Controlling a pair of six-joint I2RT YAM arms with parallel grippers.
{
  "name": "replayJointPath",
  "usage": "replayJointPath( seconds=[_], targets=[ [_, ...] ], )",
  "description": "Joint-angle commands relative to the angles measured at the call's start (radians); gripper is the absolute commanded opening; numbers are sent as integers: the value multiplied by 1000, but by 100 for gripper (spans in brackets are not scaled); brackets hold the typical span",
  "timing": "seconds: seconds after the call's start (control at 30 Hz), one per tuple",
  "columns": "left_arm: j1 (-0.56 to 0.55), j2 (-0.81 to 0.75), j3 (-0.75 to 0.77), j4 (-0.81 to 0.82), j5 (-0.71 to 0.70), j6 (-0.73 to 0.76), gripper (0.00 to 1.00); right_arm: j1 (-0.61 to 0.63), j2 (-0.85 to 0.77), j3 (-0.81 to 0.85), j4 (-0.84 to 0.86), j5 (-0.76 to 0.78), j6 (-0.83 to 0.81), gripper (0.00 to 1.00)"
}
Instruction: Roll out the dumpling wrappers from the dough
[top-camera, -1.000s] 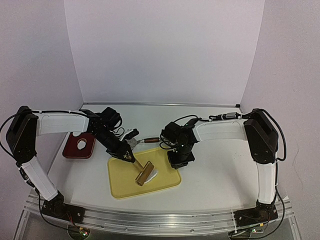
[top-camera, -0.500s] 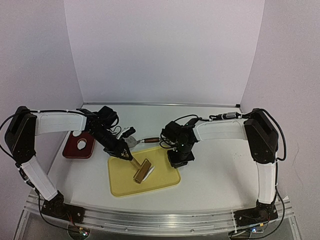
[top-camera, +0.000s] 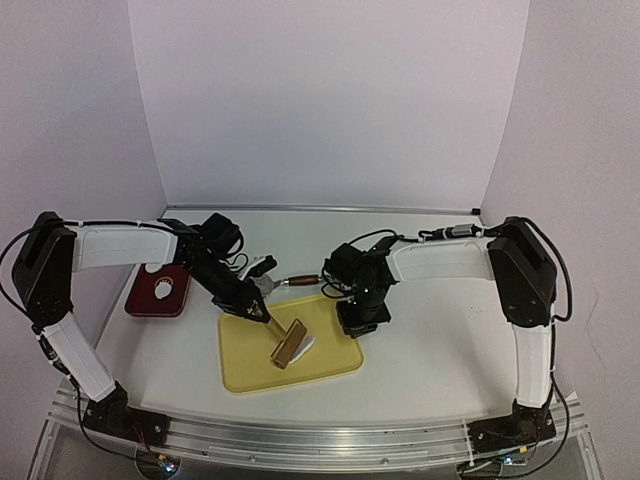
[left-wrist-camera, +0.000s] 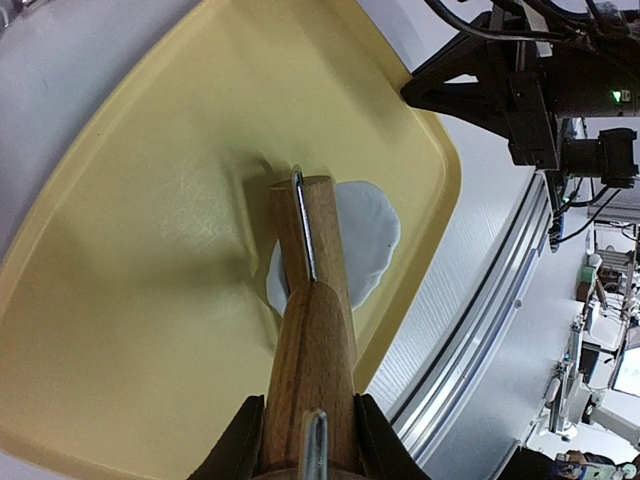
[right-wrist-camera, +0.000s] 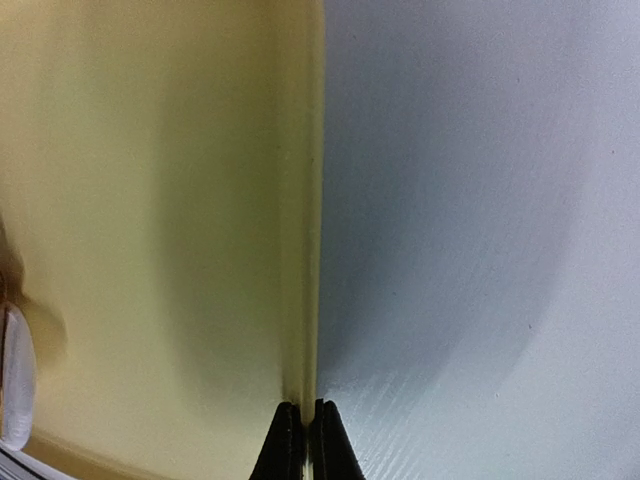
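Observation:
A yellow tray (top-camera: 245, 365) lies in front of both arms. On it a wooden rolling pin (top-camera: 290, 342) rests on a flattened white dough sheet (top-camera: 306, 347) with a wavy edge. My left gripper (top-camera: 254, 311) is shut on the pin's handle. In the left wrist view the fingers (left-wrist-camera: 240, 445) clamp the wooden handle (left-wrist-camera: 312, 350), and the dough (left-wrist-camera: 368, 240) spreads from under the roller near the tray's rim (left-wrist-camera: 440, 190). My right gripper (top-camera: 352, 318) is shut on the tray's right rim (right-wrist-camera: 300, 250). No cut round wrappers show on the tray.
A dark red plate (top-camera: 140, 300) with a white dough piece (top-camera: 165, 290) sits at the left. A metal tool with a brown handle (top-camera: 298, 281) lies just behind the tray. The table's metal front rail (left-wrist-camera: 480, 330) runs close to the tray.
The rolling pin and my left gripper slid a little toward the back left, then returned toward the front right over the dough. The right gripper stayed on the rim.

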Motion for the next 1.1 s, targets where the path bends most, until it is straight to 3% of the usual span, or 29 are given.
replayJointPath(
  seconds=[0.0,1.07],
  targets=[
    [-72,127,-61,-74,-344,-18,0,-10,-26,30,-45,41,-5,0],
    [-178,263,25,-23,-333,-73,0,-11,-74,-21,-25,33,34,0]
  ],
)
